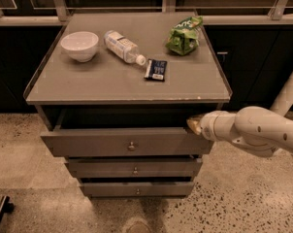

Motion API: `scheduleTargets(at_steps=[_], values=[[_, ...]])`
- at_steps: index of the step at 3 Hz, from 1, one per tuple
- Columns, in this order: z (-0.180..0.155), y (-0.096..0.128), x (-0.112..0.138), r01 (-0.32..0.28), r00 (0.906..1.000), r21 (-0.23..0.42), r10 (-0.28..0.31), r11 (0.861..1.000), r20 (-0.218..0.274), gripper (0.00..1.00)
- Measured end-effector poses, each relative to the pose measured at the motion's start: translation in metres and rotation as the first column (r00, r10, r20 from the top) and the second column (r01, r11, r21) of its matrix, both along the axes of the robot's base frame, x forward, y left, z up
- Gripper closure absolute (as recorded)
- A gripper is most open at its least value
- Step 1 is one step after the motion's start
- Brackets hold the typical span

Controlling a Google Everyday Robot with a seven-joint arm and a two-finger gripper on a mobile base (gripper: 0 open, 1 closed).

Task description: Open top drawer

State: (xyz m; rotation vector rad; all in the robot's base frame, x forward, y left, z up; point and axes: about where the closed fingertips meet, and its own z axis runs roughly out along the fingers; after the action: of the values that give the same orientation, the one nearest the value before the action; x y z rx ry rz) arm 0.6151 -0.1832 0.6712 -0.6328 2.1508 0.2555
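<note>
Camera view is looking down from the front at a grey bench (88,89) with three grey drawers stacked beneath its top. The top drawer (88,147) is sitting directly under the bench top, and it is standing forward of the bench's front edge, leaving a dark gap showing behind its upper edge. A small round metal knob (131,145) is sitting at the centre of its front. Two narrower drawers, the middle drawer (103,168) and the bottom drawer (112,188), are lying below it, lower under the bench.

A white robot arm (263,130) is reaching in from the right side of the bench. Its gripper (194,125) is resting at the top drawer's upper right corner, just below the bench's front right edge. Whether the gripper is clenched or released cannot be told from this angle.

On the bench top, a white bowl (79,45) is standing near the back left corner. A clear plastic bottle (124,46) is lying on its side near the bench's middle back. A green snack bag (184,35) is sitting near the back right corner. A small dark packet (155,69) is lying flat near the bench's centre, just beside the bottle's cap.
</note>
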Motion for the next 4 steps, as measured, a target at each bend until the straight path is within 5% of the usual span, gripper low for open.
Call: scheduleTargets(at_steps=[3,4], values=[[0.001,-0.014,0.0,-0.01,0.9999,-0.018,0.01,1.0,-0.002,1.0],[-0.004,0.007,-0.006,-0.077,0.9966,0.012,0.078,0.997,-0.026,1.0]])
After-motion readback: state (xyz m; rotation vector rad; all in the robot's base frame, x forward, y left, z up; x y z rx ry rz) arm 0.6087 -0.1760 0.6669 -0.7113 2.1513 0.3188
